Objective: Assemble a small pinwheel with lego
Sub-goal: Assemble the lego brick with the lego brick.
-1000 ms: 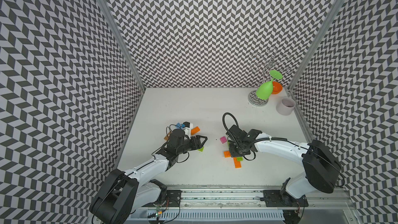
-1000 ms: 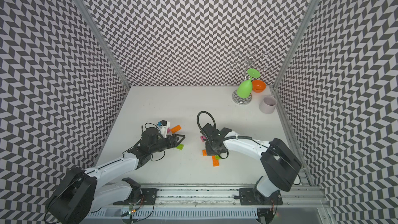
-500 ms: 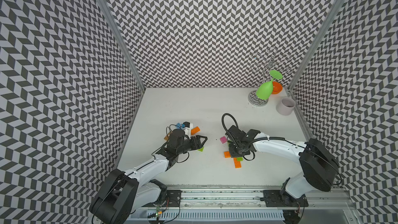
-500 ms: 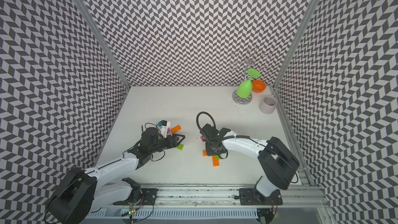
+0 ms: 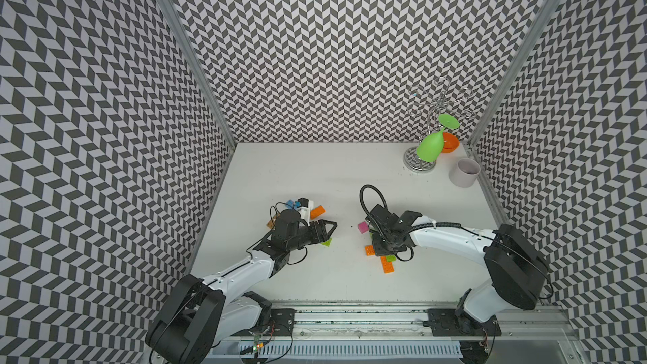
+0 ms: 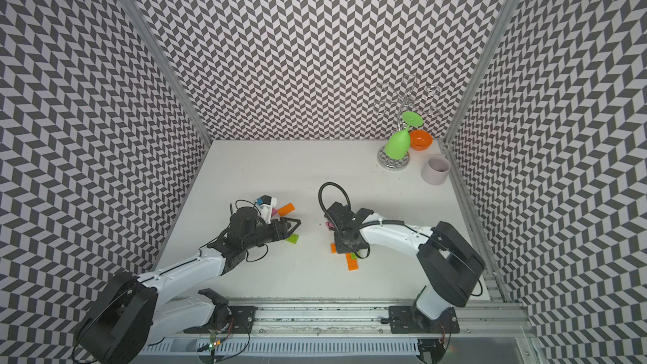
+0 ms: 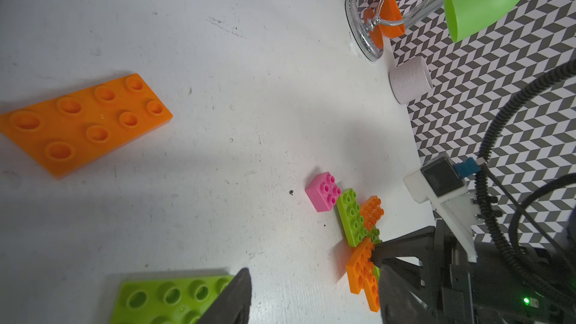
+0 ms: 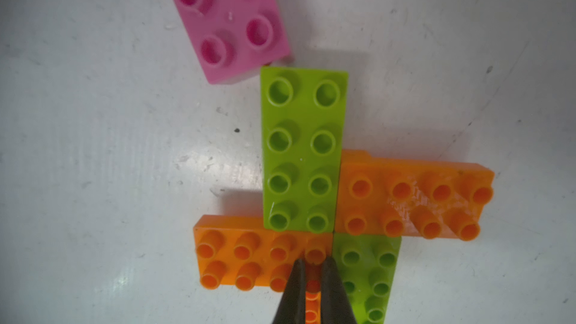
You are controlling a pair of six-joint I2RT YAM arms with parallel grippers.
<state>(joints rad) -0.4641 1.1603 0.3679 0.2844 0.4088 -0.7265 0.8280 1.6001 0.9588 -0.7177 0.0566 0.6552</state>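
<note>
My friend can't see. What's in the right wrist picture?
A lego pinwheel of lime green and orange flat bricks lies on a white table. The right pincer, shut, points at its middle, and a pink square brick sits beside one green blade.

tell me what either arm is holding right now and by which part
Nothing is held. The right gripper has its jaws shut, tips resting on an orange brick; the left gripper hangs with jaws open over a green brick.
</note>
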